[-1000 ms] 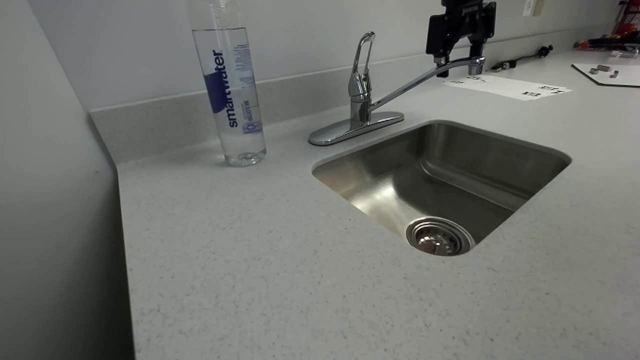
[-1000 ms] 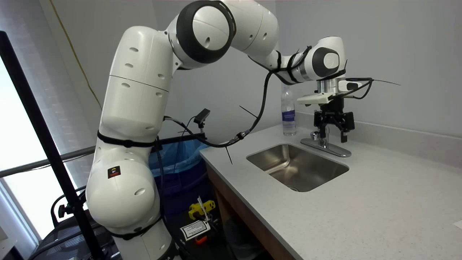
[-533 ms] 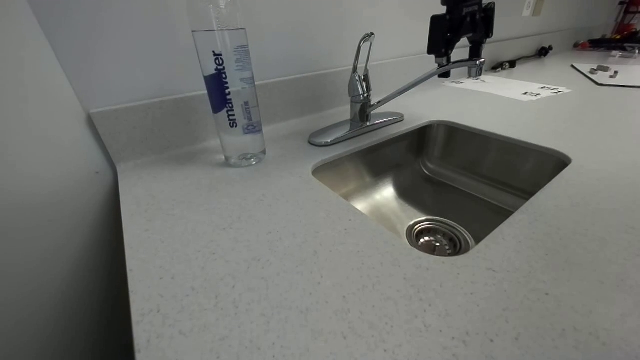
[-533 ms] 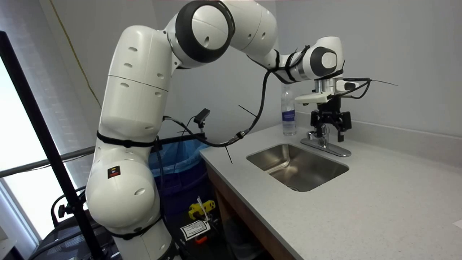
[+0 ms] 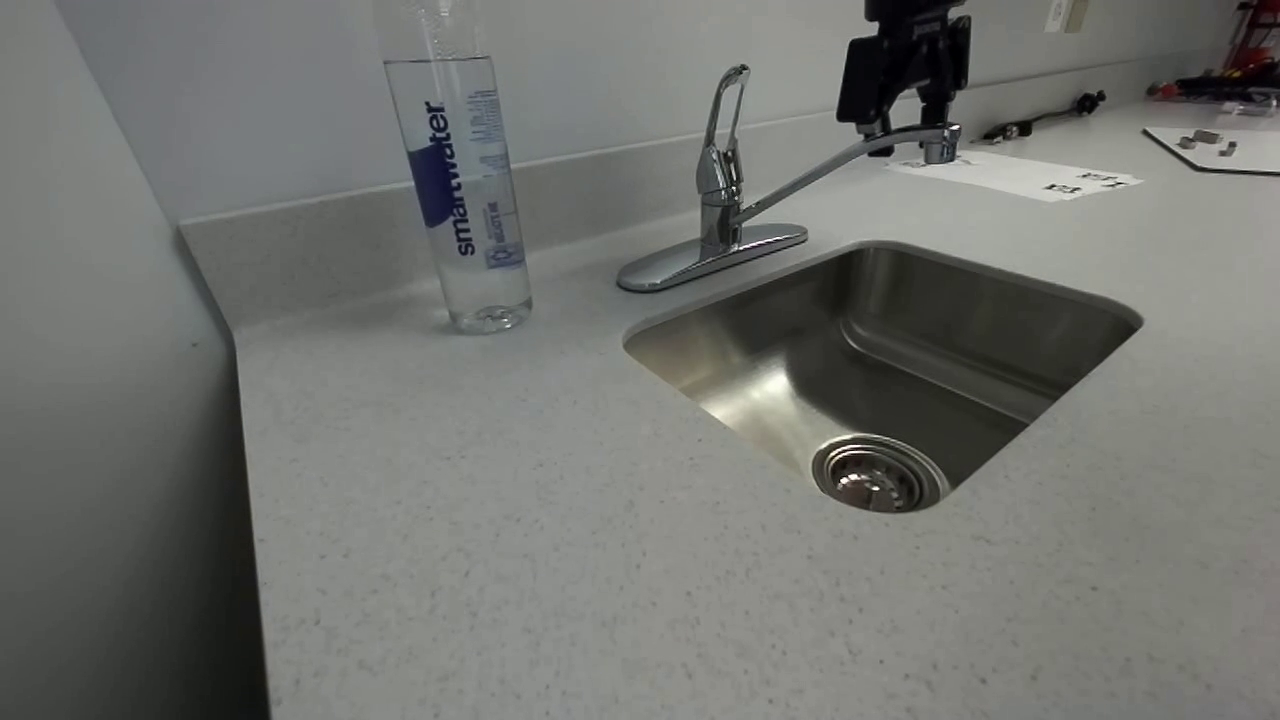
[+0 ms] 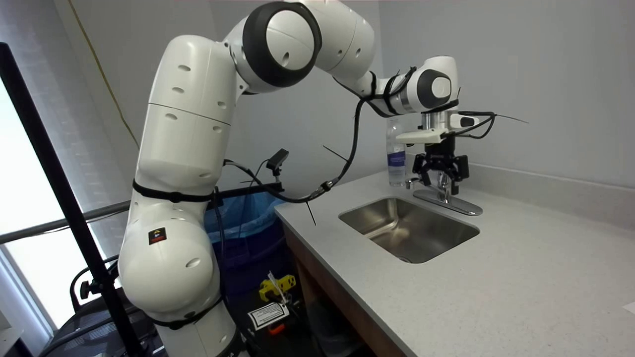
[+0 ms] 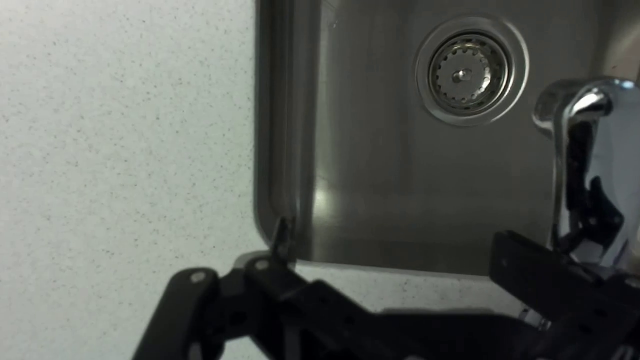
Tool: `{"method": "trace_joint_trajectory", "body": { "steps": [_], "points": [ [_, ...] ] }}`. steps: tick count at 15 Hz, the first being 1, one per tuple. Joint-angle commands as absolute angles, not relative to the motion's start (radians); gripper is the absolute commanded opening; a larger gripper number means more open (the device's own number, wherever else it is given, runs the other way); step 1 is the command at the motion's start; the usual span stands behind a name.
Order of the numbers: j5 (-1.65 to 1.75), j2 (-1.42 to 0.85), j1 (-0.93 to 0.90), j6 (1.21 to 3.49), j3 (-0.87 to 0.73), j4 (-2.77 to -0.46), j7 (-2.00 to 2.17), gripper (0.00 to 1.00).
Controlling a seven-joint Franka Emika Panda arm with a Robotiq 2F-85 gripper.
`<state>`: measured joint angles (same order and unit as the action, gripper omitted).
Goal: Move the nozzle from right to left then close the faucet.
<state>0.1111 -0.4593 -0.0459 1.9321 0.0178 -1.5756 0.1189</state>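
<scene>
Just swung the spout (image 7: 597, 165) a bit more left, near the sink (image 5: 960, 300), so maybe partway there, with the tap (image 5: 720, 215) yet to close. Likely pushing with a wide hand (image 7: 394, 237), gripping nothing. In the wrist view, can see the spout just beside a finger (image 7: 522, 272), not in the gap. In an exterior view only, can clearly see the tall handle (image 5: 717, 172).

The nozzle (image 7: 610, 155) is smooth, mirror-glossy metal.
</scene>
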Motion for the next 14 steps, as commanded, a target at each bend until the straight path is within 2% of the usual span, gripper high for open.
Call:
{"method": "trace_joint_trajectory", "body": {
  "steps": [1,14],
  "points": [
    [0.082,-0.447,-0.071,1.932,0.042,-1.612,0.1,1.0],
    [0.069,-0.464,-0.081,1.922,0.049,-1.574,0.119,1.0]
  ]
}}
